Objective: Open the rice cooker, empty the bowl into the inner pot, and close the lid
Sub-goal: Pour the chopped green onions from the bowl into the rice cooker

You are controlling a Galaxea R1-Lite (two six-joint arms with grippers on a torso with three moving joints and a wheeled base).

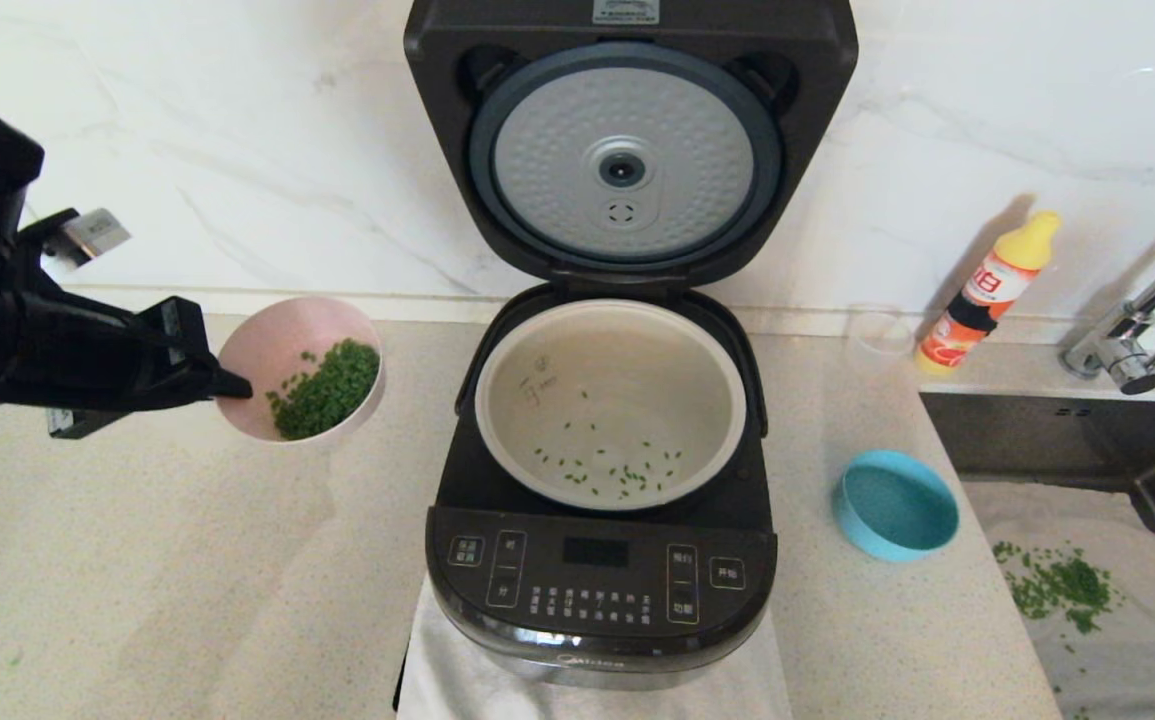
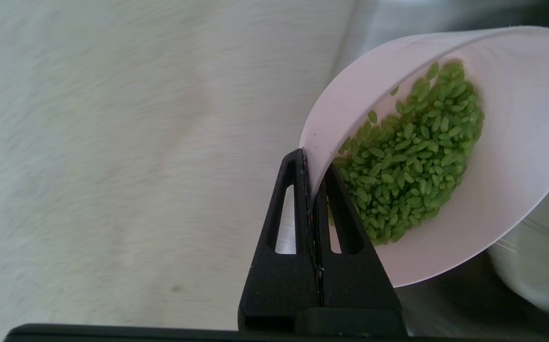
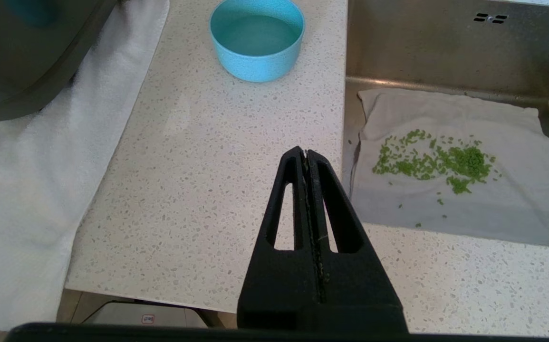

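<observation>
Right gripper (image 3: 306, 154) parked low over the counter (image 3: 217, 156) edge on the right, fingers pressed together, nothing in them; blue bowl (image 3: 255, 40) stands empty beyond it, sink cloth with spilled green grains off to its side; not the arm for this move.

Left gripper (image 1: 227, 385) is the one at work; clamped tight on the near-left rim of the pink bowl (image 1: 282, 345), one finger inside the wall, one outside; bowl held off the counter, tilted, green rice grains (image 2: 409, 152) heaped toward its lower side.

Key relation: the inner pot (image 1: 609, 400) lies to the right of the bowl in the head view, bowl apart from the rice cooker (image 1: 602, 575), not yet over the pot mouth; only a scatter of grains inside the pot; carry goes sideways toward the cooker, then tip with the far rim leading.

Farthest: the lid (image 1: 627, 150) stands upright behind the pot, dimpled silver disc facing forward, clear of the pouring path; closing is not yet done.
</observation>
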